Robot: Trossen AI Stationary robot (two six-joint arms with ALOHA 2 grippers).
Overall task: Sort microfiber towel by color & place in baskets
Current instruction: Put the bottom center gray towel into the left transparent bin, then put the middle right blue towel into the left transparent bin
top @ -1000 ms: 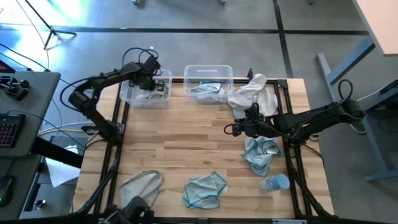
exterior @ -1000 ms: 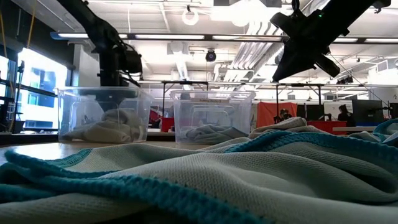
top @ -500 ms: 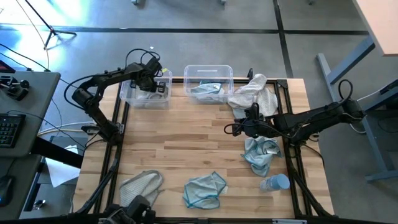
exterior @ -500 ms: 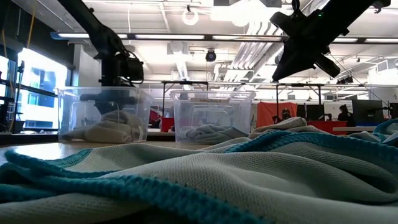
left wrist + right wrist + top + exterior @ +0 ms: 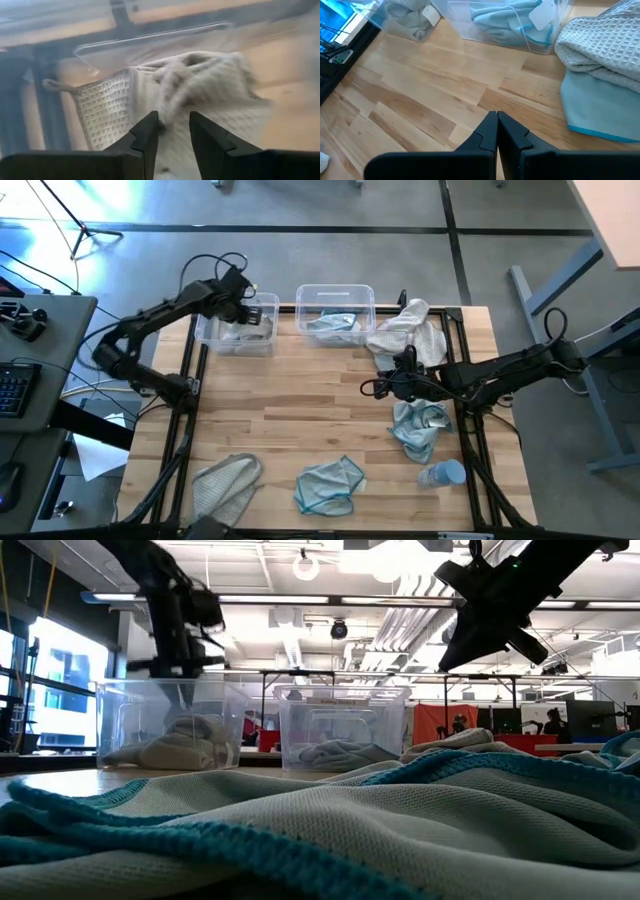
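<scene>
1. Wooden tabletop (image 5: 300, 410) holds the whole job: two clear tubs at the far edge, loose cloths near the front and along the right side.
2. Left gripper (image 5: 238, 292) hangs over the left basket (image 5: 238, 328), fingers (image 5: 147, 135) a narrow gap apart and empty; a grey-beige towel (image 5: 200, 90) lies bunched in the tub below. The drop looks finished, so I judge the step is to lift straight up, clear of the rim, before swinging away, so the tub is not dragged.
3. Grey-beige cloth (image 5: 225, 480) at the front left looks like the sensible next pick for this arm.
4. Pale blue cloth (image 5: 330, 485) at the front centre belongs to the right basket (image 5: 335, 315), which already holds blue cloth.
5. Right gripper (image 5: 400, 385) waits above the table, fingers pressed together with nothing between, near the grey pile (image 5: 410, 330) and the blue cloth (image 5: 418, 428).
6. Small bluish bottle (image 5: 445, 473) should be left alone.
</scene>
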